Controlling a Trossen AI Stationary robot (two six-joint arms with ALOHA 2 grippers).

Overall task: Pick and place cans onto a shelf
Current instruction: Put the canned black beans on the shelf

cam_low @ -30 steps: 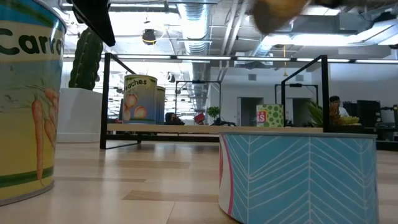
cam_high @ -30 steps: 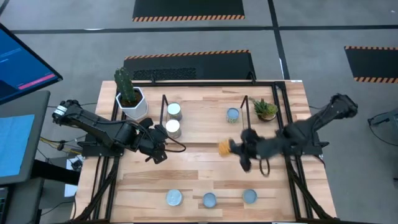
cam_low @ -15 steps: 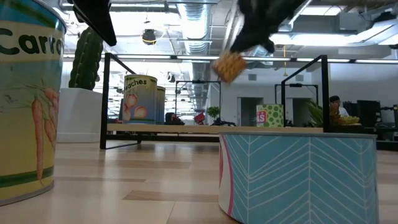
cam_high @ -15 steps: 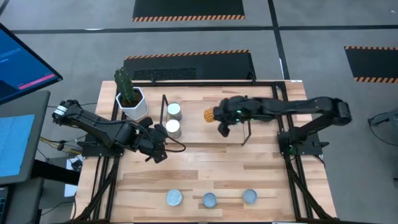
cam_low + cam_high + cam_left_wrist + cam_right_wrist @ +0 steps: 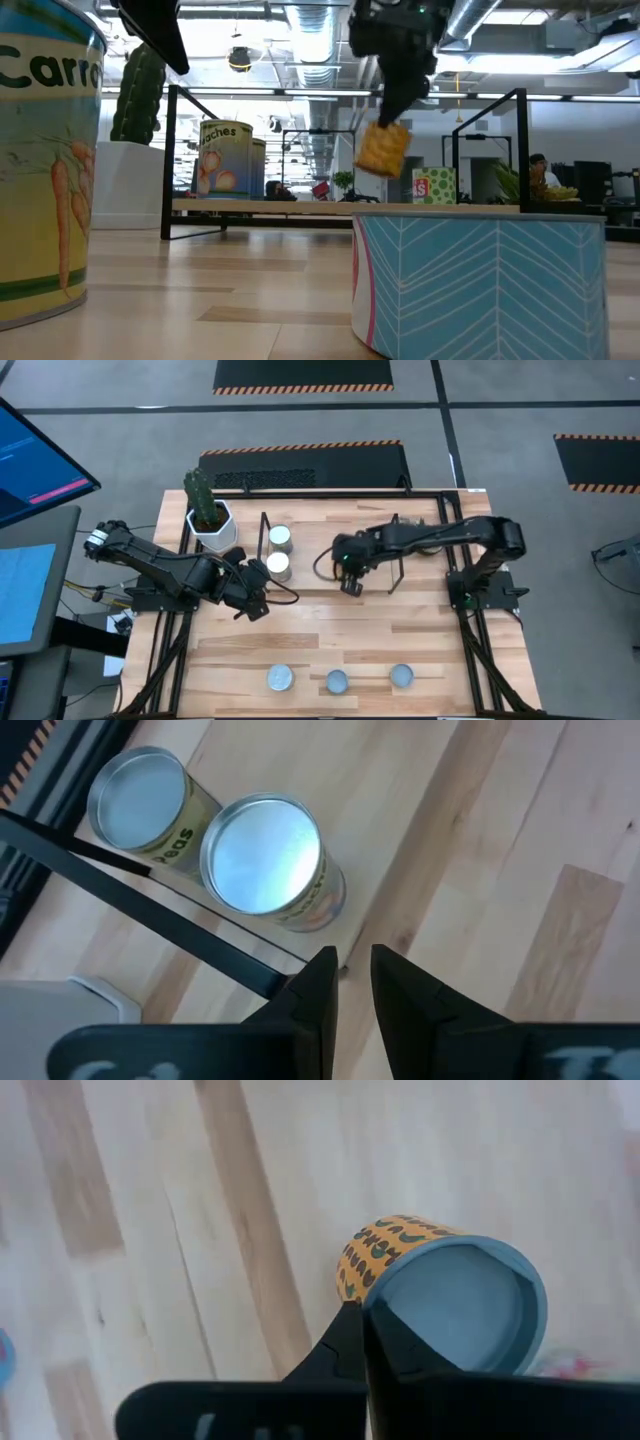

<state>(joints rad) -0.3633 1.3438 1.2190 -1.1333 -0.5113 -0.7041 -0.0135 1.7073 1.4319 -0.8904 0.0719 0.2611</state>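
A pale wooden table [image 5: 330, 630] stands on a grey floor marked with black-and-orange striped mats, and the low view looks across it into a bright room with ceiling pipes. A pale wooden shelf with black end frames runs across the table's far part. On it, at its left end, stand two silver-topped cans [image 5: 279, 566] side by side (one nearer the far edge, one in front of it and touching or nearly so). Left of them is a white pot with a cactus [image 5: 208, 515]. Three more cans [image 5: 336, 682] sit in a row along the near edge, well apart from the shelf; in the low view two of these fill the foreground, a carrot-labelled one at the left and a teal chevron one at the right. The right gripper [image 5: 350, 565] reaches over the middle of the table, between the shelf's ends, its fingers shut on the rim of an orange can [image 5: 440, 1295] with a blue-grey end. In the low view this can hangs tilted below the gripper, clear of the wood. The left gripper [image 5: 257, 600] waits raised by the shelf's left end, just in front of the nearer silver-topped can; its wrist view shows the two fingers [image 5: 318, 985] a narrow gap apart, holding nothing. A blue screen [image 5: 35, 455] shows at the left edge.
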